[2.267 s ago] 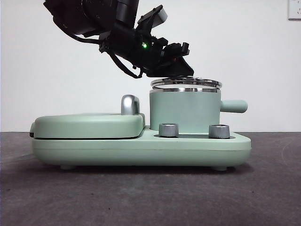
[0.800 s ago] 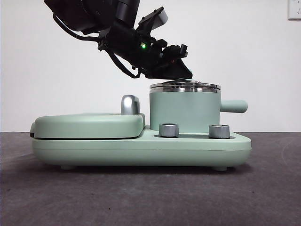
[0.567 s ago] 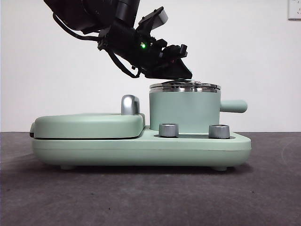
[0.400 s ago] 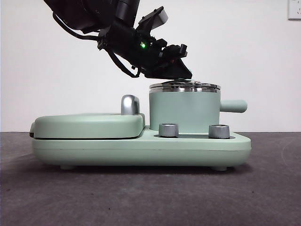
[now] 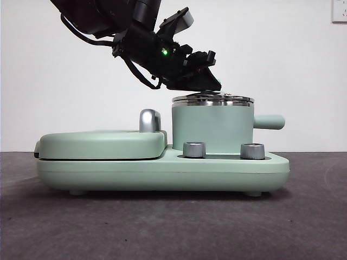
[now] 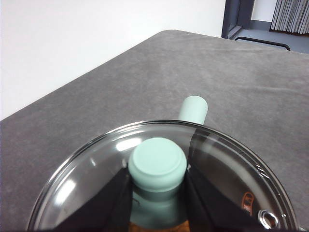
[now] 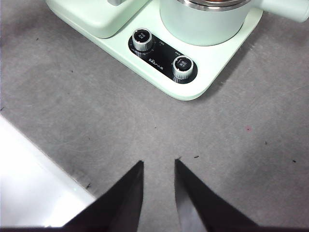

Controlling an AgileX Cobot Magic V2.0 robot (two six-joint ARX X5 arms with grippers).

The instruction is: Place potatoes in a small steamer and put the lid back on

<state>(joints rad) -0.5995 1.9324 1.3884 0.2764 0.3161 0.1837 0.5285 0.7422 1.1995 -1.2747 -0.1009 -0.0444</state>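
Note:
The small steamer, a mint-green pot with a stubby side handle, stands on the right half of the appliance. The glass lid lies flat on its steel rim. My left gripper reaches down from the upper left onto the lid. In the left wrist view its jaws press both sides of the green knob of the lid. A sliver of orange-brown potato shows through the glass under the knob. My right gripper hovers open over the bare table in front of the steamer.
The flat griddle cover with its chrome handle fills the left half of the green base. Two steel dials sit on the front of the base. A white surface borders the grey table.
The lid hung just above the steamer's rim 2.8 s ago and now rests on it. Over the last second nothing has visibly moved.

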